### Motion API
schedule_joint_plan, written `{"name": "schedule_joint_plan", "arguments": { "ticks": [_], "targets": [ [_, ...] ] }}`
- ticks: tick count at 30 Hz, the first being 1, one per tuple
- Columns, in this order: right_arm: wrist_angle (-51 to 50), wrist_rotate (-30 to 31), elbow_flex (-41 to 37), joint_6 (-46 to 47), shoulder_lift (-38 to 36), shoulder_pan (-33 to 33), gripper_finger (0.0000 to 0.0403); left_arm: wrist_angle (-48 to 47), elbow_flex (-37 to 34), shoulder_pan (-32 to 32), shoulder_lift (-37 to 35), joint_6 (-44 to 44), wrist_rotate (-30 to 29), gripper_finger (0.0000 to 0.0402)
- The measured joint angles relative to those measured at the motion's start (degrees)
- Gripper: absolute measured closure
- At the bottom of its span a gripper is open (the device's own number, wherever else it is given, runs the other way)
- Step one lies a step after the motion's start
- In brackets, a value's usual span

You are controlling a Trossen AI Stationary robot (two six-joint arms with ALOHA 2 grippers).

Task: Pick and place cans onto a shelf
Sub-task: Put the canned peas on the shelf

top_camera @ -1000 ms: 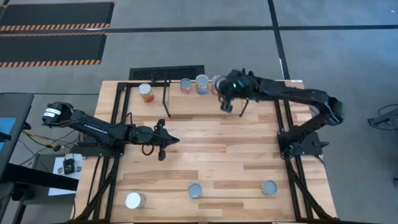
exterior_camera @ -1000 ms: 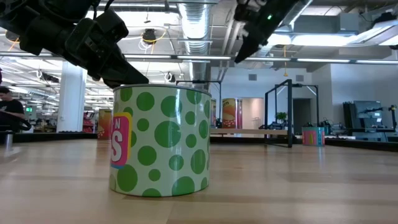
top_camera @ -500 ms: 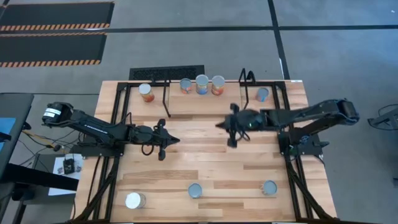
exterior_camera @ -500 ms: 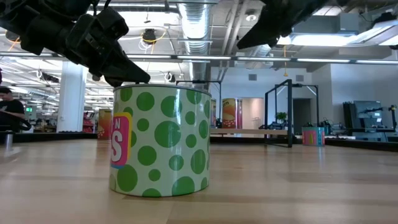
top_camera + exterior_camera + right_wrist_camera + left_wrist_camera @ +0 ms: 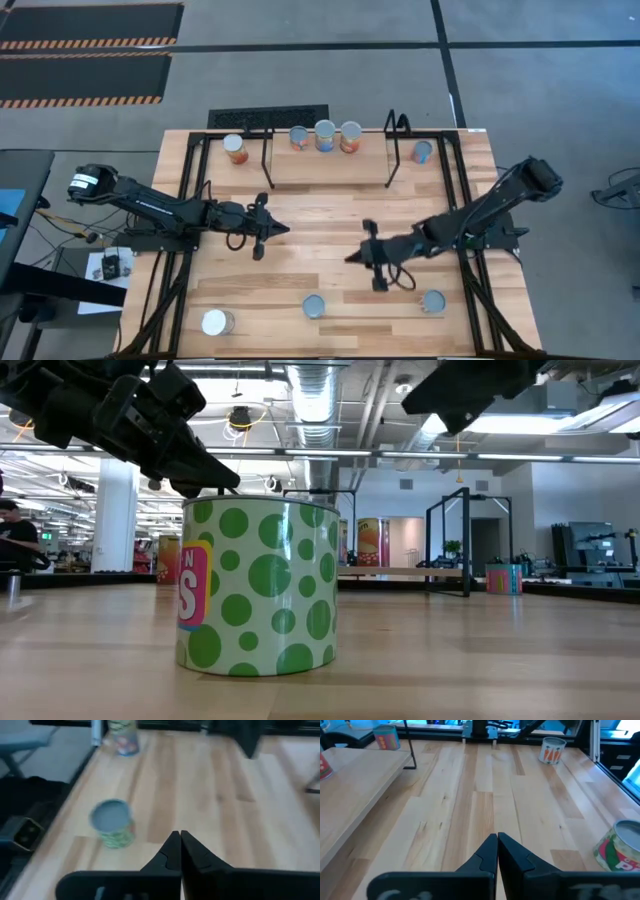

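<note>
Right gripper (image 5: 352,257), fingers pressed together (holding nothing), nears the green-spotted can (image 5: 314,306); unless it opens first, the descent could topple that can.

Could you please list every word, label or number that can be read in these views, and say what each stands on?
"S": the one large letter that shows in full on the pink label of the green-dotted can in the low view; the rest of the word is turned out of sight.
White letters on red, perhaps "P" first, on the can at the edge of the left wrist view: cut off, unreadable.
Carrot can: pictures only, no text readable.
Cans on the shelf: labels too small to read.
</note>
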Motion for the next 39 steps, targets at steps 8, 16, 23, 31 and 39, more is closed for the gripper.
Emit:
{"name": "schedule_joint_plan", "arguments": {
  "ticks": [8,16,23,31,39],
  "targets": [
    [-0.3,1.1,6.6,4.1,11.1,4.2,0.0380,-0.4,0.0,0.0,0.0,0.5,0.0,0.0401],
    [-13.6,-3.4,22.3,-1.2,23.3,5.0,0.0331,-2.1,0.0,0.0,0.0,0.5,0.1,0.0401],
    [-28.9,-6.8,35.9,-12.5,31.1,4.9,0.0250,-3.4,0.0,0.0,0.0,1.1,0.2,0.0401],
    [-37.9,-8.1,45.0,-26.4,36.9,4.8,0.0225,-4.6,0.0,0.0,0.0,1.1,0.1,0.0401],
    [-37.4,-11.2,45.9,-35.8,37.2,4.1,0.0247,-5.1,0.0,0.0,0.0,1.1,0.1,0.0401]
  ]
}}
